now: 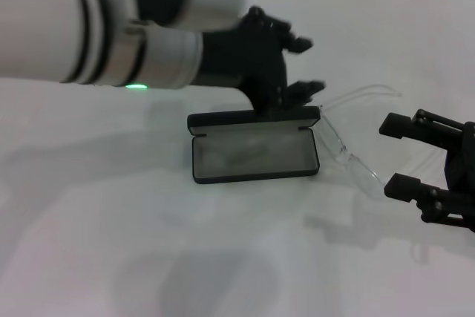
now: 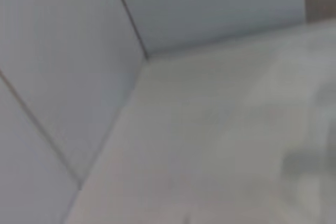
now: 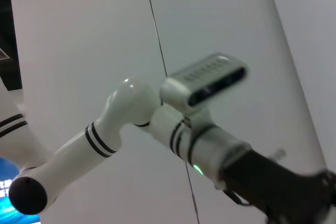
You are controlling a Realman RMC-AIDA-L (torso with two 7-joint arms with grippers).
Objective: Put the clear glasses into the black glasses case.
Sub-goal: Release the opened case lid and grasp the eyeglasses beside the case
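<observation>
Left tool [image 1: 303, 64]: spread open, empty, above the hinged lid of the open black rectangular glasses case [image 1: 254, 152].
Right tool [image 1: 404, 155]: spread open, empty, beside the transparent plastic clear glasses [image 1: 349, 155].

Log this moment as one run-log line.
case: black glasses case open, holds no glasses | glasses: clear glasses on table beside case | left gripper: open, above case's rear edge | right gripper: open, near glasses

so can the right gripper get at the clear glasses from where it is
Probably yes. The right gripper sits open beside the clear glasses, nothing between them. The left gripper hovers behind the black glasses case, out of the way.
</observation>
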